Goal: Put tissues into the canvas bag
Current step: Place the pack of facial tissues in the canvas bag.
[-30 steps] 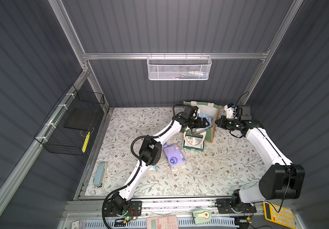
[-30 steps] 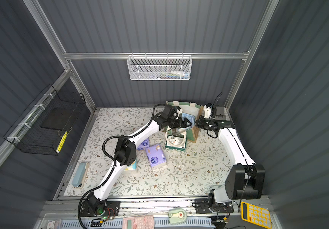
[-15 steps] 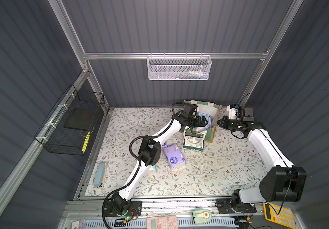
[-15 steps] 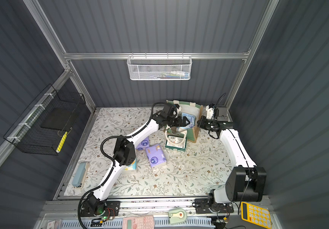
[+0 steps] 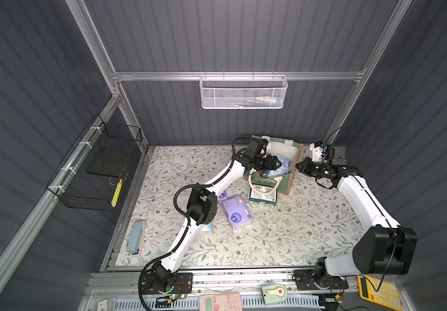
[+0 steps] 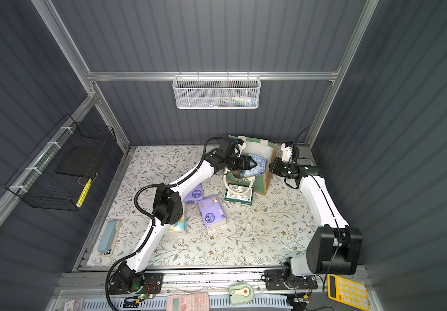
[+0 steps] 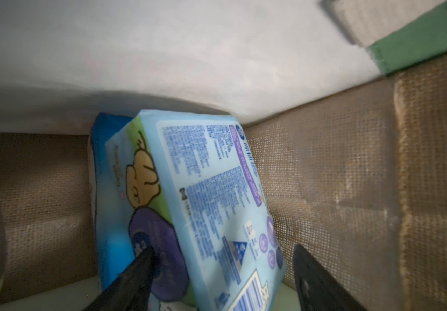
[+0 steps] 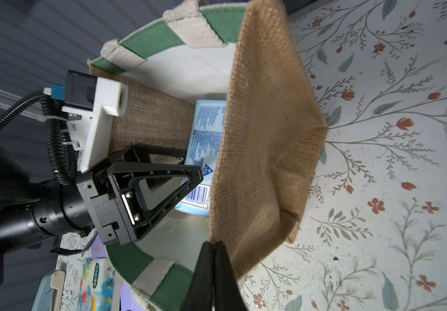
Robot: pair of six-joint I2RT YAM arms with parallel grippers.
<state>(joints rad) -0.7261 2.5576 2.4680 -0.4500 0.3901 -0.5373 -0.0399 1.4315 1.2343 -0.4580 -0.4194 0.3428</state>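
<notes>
The canvas bag (image 5: 284,184) stands open at the back of the table. My left gripper (image 5: 278,163) (image 7: 223,249) reaches inside it, open, with its jaws either side of a light blue tissue pack (image 7: 217,188) (image 8: 206,129). One finger touches the pack and the other stands clear. A second blue pack (image 7: 103,188) leans behind it. My right gripper (image 8: 214,243) (image 5: 299,165) is shut on the bag's burlap side (image 8: 265,134). Outside lie a green-and-white pack (image 5: 262,192) under the rope handle, two purple packs (image 5: 237,212) (image 6: 196,194) and a cartoon pack (image 6: 176,226) partly under my left arm.
A white mesh basket (image 5: 243,93) hangs on the back wall and a black wire basket (image 5: 95,167) on the left wall. A grey-blue stapler-like thing (image 5: 136,237) lies at the table's left edge. Pink (image 5: 222,301) and yellow (image 5: 378,293) calculators sit below the front rail.
The left jaws have come in somewhat round the light blue pack inside the bag. The right arm has shifted slightly to the right, still pinching the burlap side.
</notes>
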